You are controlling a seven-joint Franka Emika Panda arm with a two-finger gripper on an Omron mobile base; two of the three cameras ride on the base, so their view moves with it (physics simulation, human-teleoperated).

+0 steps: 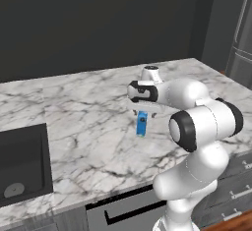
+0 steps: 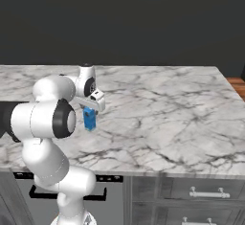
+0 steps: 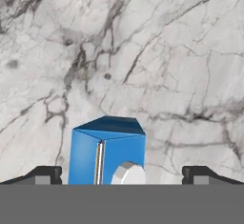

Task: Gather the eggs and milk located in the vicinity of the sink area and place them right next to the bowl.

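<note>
One unlabelled blue milk [image 3: 106, 155] between tool [image 3: 121, 175] tips

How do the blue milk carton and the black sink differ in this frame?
The small blue milk carton stands upright on top of the marble counter, while the black rectangular sink is recessed into it. The carton sits under the open gripper, between its fingertips; the sink lies off at the counter's left, away from the arm. Both belong to the same counter.
</note>
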